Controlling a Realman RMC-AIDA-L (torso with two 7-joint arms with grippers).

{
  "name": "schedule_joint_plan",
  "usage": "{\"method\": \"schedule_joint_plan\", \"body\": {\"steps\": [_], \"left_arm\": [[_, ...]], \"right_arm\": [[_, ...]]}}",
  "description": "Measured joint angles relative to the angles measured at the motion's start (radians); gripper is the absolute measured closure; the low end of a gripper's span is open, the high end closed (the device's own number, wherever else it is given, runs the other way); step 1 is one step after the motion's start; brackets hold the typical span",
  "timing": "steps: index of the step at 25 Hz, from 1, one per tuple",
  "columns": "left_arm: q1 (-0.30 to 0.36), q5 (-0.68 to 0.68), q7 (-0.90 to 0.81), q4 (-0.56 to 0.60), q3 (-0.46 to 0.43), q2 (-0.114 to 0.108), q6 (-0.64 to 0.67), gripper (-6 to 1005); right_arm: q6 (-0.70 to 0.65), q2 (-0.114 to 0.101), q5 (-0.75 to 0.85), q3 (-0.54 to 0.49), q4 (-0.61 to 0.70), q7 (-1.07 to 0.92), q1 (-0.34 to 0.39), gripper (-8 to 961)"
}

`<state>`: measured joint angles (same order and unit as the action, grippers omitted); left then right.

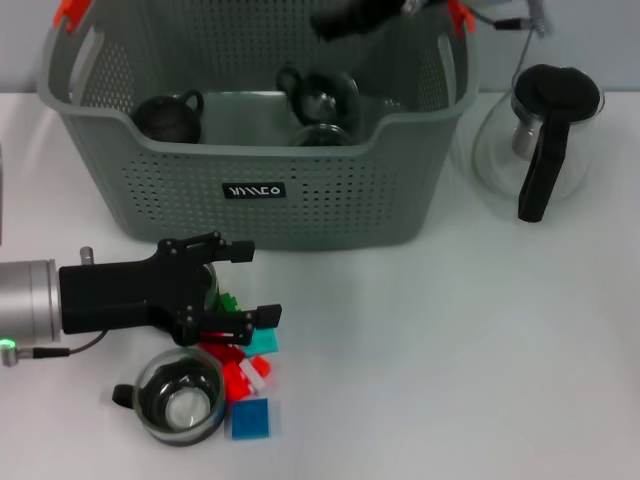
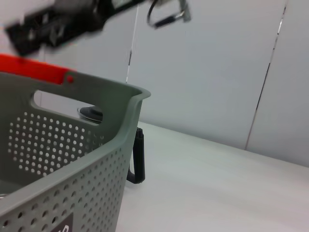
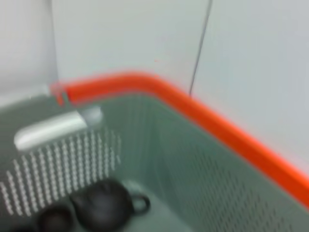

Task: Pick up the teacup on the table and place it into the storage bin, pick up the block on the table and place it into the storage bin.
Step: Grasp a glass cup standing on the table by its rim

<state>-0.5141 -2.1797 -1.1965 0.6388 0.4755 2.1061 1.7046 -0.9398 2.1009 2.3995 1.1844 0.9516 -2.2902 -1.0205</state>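
Currently, the left gripper point(image 1: 232, 285) hovers open and empty at lower left over the blocks point(image 1: 245, 375) beside a glass teacup point(image 1: 180, 397), both outside the storage bin point(image 1: 250, 190); right gripper state cannot be determined.

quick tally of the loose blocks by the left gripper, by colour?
Head view, partly hidden under the left gripper:
red blocks: 2
blue block: 1
teal block: 1
green block: 1
white block: 1
Total: 6 visible; more may be hidden.
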Motion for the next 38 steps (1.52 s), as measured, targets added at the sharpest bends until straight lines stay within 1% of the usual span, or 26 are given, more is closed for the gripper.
{"method": "schedule_joint_plan", "body": {"steps": [3, 5, 8, 11, 12, 13, 15, 17, 19, 22, 28, 31, 34, 35, 37, 38], "left_arm": [[0.001, 0.000, 0.000, 0.001, 0.000, 0.000, 0.001, 110], [0.003, -0.001, 0.000, 0.006, 0.000, 0.000, 0.010, 111], [0.010, -0.001, 0.004, 0.024, 0.000, -0.001, 0.042, 111], [0.016, -0.004, 0.009, 0.050, 0.001, -0.002, 0.107, 111], [0.018, -0.013, 0.011, 0.069, 0.009, -0.004, 0.156, 111], [0.018, -0.013, 0.011, 0.069, 0.009, -0.004, 0.156, 111], [0.020, -0.022, 0.011, 0.094, 0.026, -0.005, 0.195, 112], [0.024, -0.044, 0.003, 0.138, 0.065, -0.005, 0.229, 112], [0.027, -0.079, -0.012, 0.182, 0.099, -0.001, 0.244, 112], [0.046, -0.144, -0.048, 0.287, 0.153, 0.012, 0.254, 112], [0.120, -0.202, -0.099, 0.554, 0.236, 0.049, 0.268, 113], [0.147, -0.221, -0.144, 0.658, 0.283, 0.059, 0.280, 113], [0.156, -0.225, -0.217, 0.712, 0.330, 0.062, 0.293, 114], [0.156, -0.225, -0.243, 0.724, 0.347, 0.062, 0.297, 114], [0.156, -0.226, -0.279, 0.738, 0.379, 0.063, 0.304, 114], [0.157, -0.226, -0.293, 0.742, 0.403, 0.063, 0.305, 114]], "right_arm": [[-0.062, -0.003, -0.157, 0.012, 0.173, 0.055, 0.096, 200], [-0.101, -0.003, -0.291, 0.014, 0.289, 0.121, 0.182, 158], [-0.163, -0.003, -0.511, 0.017, 0.388, 0.255, 0.314, 94], [-0.242, -0.003, -0.697, 0.018, 0.401, 0.402, 0.434, 90], [-0.274, -0.003, -0.748, 0.018, 0.390, 0.453, 0.466, 88], [-0.311, -0.003, -0.792, 0.018, 0.375, 0.507, 0.497, 87], [-0.392, -0.002, -0.864, 0.018, 0.332, 0.596, 0.545, 87], [-0.483, -0.001, -0.909, 0.019, 0.275, 0.683, 0.576, 86], [-0.551, 0.001, -0.930, 0.019, 0.214, 0.749, 0.589, 89], [-0.586, 0.002, -0.939, 0.019, 0.127, 0.803, 0.594, 94], [-0.552, 0.006, -0.946, 0.023, 0.008, 0.830, 0.567, 93], [-0.528, 0.006, -0.954, 0.038, -0.034, 0.833, 0.543, 93], [-0.499, 0.005, -0.955, 0.046, -0.081, 0.834, 0.508, 95], [-0.499, 0.005, -0.955, 0.046, -0.081, 0.834, 0.508, 95], [-0.485, 0.002, -0.949, 0.048, -0.111, 0.837, 0.485, 97], [-0.485, 0.002, -0.949, 0.048, -0.111, 0.837, 0.485, 97]]}}
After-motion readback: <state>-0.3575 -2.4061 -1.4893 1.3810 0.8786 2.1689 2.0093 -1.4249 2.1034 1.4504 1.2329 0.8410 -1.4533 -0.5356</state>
